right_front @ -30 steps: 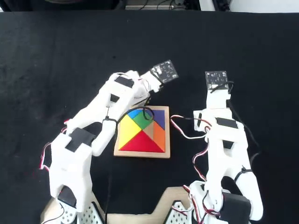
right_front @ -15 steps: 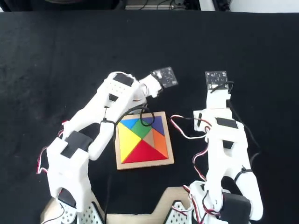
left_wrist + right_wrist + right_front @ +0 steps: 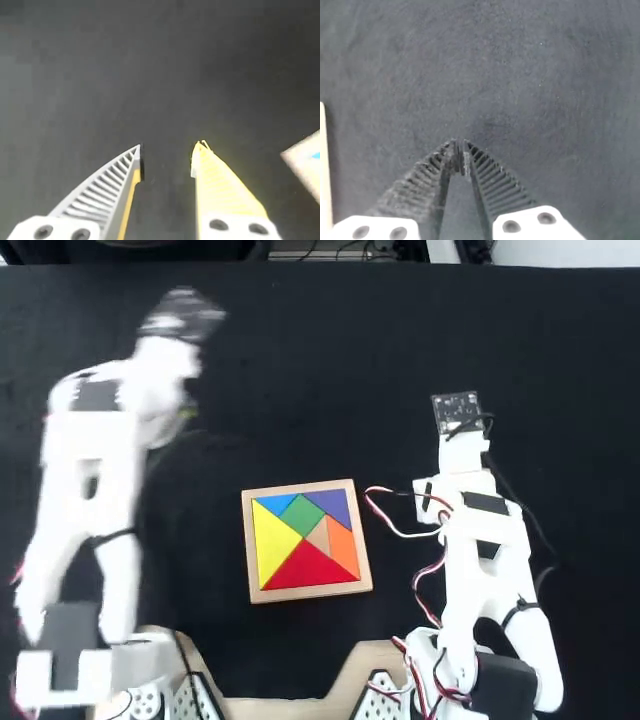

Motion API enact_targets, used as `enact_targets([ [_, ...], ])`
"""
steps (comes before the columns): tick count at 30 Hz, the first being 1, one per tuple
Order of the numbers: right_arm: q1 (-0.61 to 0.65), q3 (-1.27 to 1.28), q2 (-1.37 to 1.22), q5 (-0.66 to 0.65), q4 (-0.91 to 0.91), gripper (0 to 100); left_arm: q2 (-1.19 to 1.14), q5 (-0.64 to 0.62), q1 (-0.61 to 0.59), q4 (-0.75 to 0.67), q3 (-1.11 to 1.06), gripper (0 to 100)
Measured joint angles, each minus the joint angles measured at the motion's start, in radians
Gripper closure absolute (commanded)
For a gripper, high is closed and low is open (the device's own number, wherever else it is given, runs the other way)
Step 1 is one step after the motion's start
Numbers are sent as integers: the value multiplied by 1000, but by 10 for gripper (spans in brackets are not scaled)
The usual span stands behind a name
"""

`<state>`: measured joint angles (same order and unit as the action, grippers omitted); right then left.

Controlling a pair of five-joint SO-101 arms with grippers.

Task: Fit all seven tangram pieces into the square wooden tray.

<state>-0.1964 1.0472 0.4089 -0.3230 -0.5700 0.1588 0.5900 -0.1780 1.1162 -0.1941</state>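
Your left jaws stand apart, with a clear gap between the grey fingertip (image 3: pixel 134 156) and the yellow fingertip (image 3: pixel 201 152). Nothing sits in that gap, and the black counter (image 3: pixel 150 60) lies beneath. The left arm (image 3: pixel 95 470) that carries them stands at the left side of the counter. Its wrist end points toward the far side, well apart from the tray (image 3: pixel 248 565).

You have one tray. It lies flat near the middle of the counter, between your two arms and turned slightly off square.

Count seven pieces inside its rim, filling it edge to edge:
- The yellow triangle (image 3: pixel 268 545) is a large one on the left side.
- The red triangle (image 3: pixel 312 568) is the other large one, along the near side.
- The blue triangle (image 3: pixel 272 504) is small and sits in the far-left corner.
- The green piece (image 3: pixel 303 512) lies just right of the blue triangle.
- The purple piece (image 3: pixel 337 504) is in the far-right corner.
- The tan triangle (image 3: pixel 320 536) is small and sits at the centre.
- The orange piece (image 3: pixel 343 545) runs down the right side.

A red-and-white cable (image 3: pixel 390 515) loops just right of the tray, running to the right arm (image 3: pixel 480 540). That arm stretches from the near edge toward the far side, close beside the tray without touching it. A pale wooden board (image 3: pixel 290 710) lies at the near edge between the two arm bases.

Your right jaws are closed, the black ribbed fingers (image 3: pixel 492 177) meeting at their tips with nothing held between them, above bare counter.
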Motion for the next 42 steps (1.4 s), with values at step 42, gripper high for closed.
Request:
enact_targets([
  [42, -497, -655, -706, -651, -566, 988, 69, 822, -832, -428, -907, 830],
])
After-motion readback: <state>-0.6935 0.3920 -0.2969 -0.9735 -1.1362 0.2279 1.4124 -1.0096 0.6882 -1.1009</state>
